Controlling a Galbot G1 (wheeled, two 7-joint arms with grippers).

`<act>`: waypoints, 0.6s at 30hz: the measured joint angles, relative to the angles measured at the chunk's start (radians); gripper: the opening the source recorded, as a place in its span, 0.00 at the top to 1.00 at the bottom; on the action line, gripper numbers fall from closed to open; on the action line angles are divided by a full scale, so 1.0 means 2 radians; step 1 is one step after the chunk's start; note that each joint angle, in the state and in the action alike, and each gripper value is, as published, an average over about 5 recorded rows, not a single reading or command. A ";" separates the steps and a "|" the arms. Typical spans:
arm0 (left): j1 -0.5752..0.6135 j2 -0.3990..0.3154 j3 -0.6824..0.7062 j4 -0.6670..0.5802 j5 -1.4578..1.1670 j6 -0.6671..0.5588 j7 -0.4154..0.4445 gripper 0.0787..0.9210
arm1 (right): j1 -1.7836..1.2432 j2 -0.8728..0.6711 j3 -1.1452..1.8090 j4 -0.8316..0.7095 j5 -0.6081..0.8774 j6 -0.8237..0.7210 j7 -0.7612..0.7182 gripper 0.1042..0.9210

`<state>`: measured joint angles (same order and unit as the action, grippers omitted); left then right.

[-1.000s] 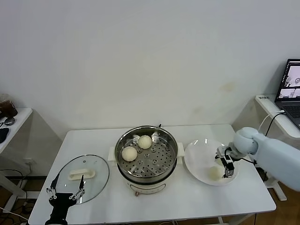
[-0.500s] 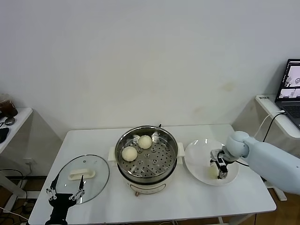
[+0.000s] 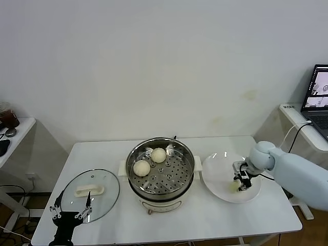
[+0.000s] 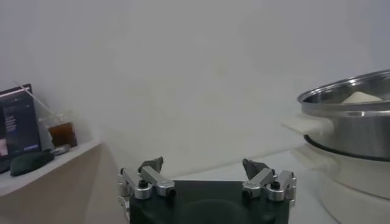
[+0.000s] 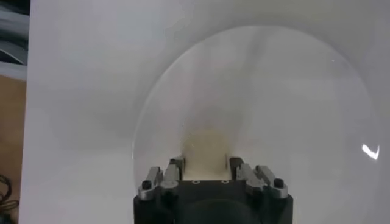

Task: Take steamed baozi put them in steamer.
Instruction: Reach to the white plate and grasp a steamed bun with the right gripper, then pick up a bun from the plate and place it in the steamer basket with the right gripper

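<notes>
Cream-white dough sits right between the right gripper's [image 5: 206,163] fingers [image 5: 175,165] — in the right wrist view the baozi [image 5: 206,149] fills the gap, a pad beside each flank, jaws closing in on it. It's a round bun with no long axis to line up, so squareness of the pinch matters little; what counts is that it lies dead centre in the grasp, low on the white plate [image 3: 218,177]. A second ago those jaws stood wide above the bun; half a second ago they were still wide open; now they are halfway in.

Outward from there: the steamer [image 3: 160,171] stands just beside the plate, toward the robot's left, with two baozi [image 3: 149,161] already resting on its perforated tray. The right arm is clearly the nearer one, so the carry looks like a lift and a short sideways swing.

Over at the front left corner the left gripper [image 3: 71,211] hangs wide open, unmoved across the second, by the glass lid [image 3: 88,190] lying on the table [image 3: 205,220].
</notes>
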<state>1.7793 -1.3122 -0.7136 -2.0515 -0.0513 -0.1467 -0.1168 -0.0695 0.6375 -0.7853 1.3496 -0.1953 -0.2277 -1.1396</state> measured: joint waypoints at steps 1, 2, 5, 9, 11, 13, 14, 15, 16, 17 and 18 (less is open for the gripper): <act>0.000 0.000 0.000 -0.001 0.000 0.000 0.000 0.12 | 0.005 -0.002 -0.001 0.002 0.003 0.001 -0.002 0.60; 0.000 0.001 -0.001 -0.002 -0.001 0.000 0.000 0.12 | 0.010 -0.004 -0.003 0.003 0.006 0.003 -0.004 0.60; -0.001 0.002 -0.001 -0.004 -0.001 0.000 0.000 0.12 | 0.033 -0.007 -0.009 0.005 0.016 0.009 -0.011 0.60; -0.004 0.004 0.002 -0.006 -0.002 0.000 0.000 0.12 | 0.073 -0.006 -0.018 0.006 0.037 0.021 -0.023 0.60; -0.005 0.005 0.004 -0.007 -0.002 0.001 0.001 0.12 | 0.098 -0.004 -0.024 0.006 0.050 0.029 -0.029 0.60; -0.006 0.007 0.005 -0.007 -0.003 0.001 0.001 0.12 | 0.125 0.001 -0.031 0.005 0.066 0.037 -0.034 0.60; -0.007 0.008 0.005 -0.007 -0.003 0.001 0.001 0.12 | 0.140 0.004 -0.036 0.006 0.074 0.042 -0.036 0.59; -0.008 0.008 0.005 -0.007 -0.004 0.001 0.001 0.12 | 0.155 0.008 -0.041 0.006 0.083 0.046 -0.037 0.59; -0.009 0.009 0.005 -0.007 -0.005 0.001 0.001 0.12 | 0.170 0.012 -0.047 0.007 0.093 0.051 -0.038 0.59; -0.009 0.009 0.005 -0.007 -0.005 0.001 0.001 0.12 | 0.185 0.017 -0.053 0.009 0.102 0.056 -0.039 0.59; -0.010 0.009 0.005 -0.007 -0.005 0.001 0.001 0.12 | 0.200 0.023 -0.060 0.011 0.112 0.061 -0.040 0.59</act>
<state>1.7599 -1.2935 -0.7040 -2.0657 -0.0617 -0.1456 -0.1155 0.3302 0.6827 -0.9048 1.3713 0.0289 -0.1054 -1.2189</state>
